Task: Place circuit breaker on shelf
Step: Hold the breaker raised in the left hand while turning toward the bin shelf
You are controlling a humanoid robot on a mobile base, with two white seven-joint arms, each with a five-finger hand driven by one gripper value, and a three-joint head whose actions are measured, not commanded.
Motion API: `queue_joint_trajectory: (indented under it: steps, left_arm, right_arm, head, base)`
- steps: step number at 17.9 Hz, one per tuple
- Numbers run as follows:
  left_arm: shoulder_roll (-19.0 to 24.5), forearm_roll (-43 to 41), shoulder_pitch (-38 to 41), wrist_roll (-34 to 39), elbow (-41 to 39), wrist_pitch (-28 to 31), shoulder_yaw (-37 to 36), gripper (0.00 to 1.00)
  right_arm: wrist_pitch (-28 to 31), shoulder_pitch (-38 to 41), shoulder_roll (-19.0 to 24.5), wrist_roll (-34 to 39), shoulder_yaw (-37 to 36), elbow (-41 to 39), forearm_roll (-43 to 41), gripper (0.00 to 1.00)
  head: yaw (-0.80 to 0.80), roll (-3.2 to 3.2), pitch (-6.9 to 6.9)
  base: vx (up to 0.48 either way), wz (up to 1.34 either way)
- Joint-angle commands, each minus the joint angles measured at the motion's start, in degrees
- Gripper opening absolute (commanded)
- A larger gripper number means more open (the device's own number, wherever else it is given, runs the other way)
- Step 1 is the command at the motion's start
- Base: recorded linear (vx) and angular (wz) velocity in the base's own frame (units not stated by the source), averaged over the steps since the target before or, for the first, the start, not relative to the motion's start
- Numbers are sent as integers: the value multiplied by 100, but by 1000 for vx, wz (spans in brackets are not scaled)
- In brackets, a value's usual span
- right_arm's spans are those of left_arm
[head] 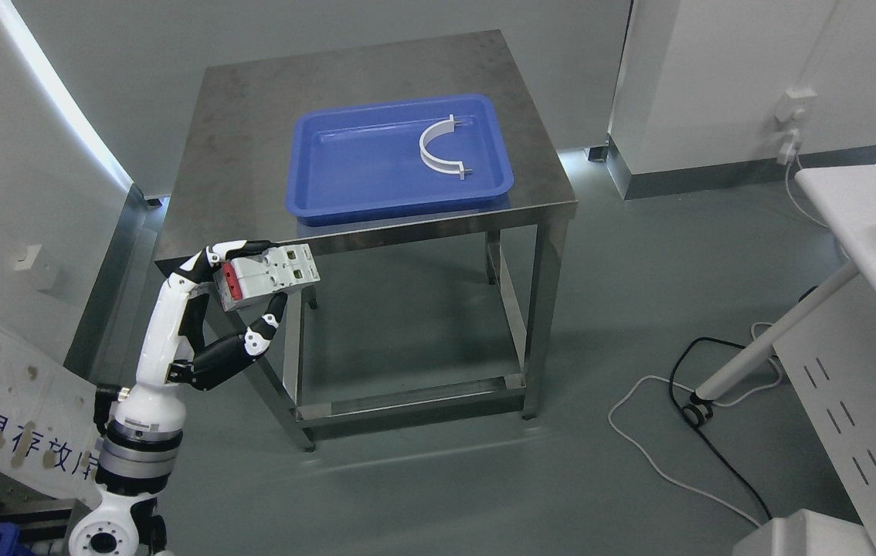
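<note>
Breaker (272, 274) is lying lengthwise in the left hand (241, 289), which is gripping it just off the worktop's (252, 116) near-left corner.

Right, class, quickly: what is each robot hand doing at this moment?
Left robot hand: closed on the circuit breaker, held in front of the steel table's near edge.
Right robot hand: not in view.
</note>
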Motion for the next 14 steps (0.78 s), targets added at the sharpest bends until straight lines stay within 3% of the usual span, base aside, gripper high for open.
queue_joint_trajectory:
  steps: [1,11,14]
  left_arm:
    - [89,-11,-90,16,-87,-94,-148,26]
    - [89,6,-91,60,-95,-147,-139,26]
    - [89,15,-256,60,-95,-375,-533,26]
  right_arm:
    - [-155,96,-100,4,0,-7,2,100]
    - [-155,96,-100,4,0,1,2,100]
    - [-155,96,-100,4,0,-8,2,100]
  head:
    - [0,0,0]
    - [0,0,0]
    - [0,0,0]
  base:
    - [-305,-37]
    - [-374,344]
    - [-372,331]
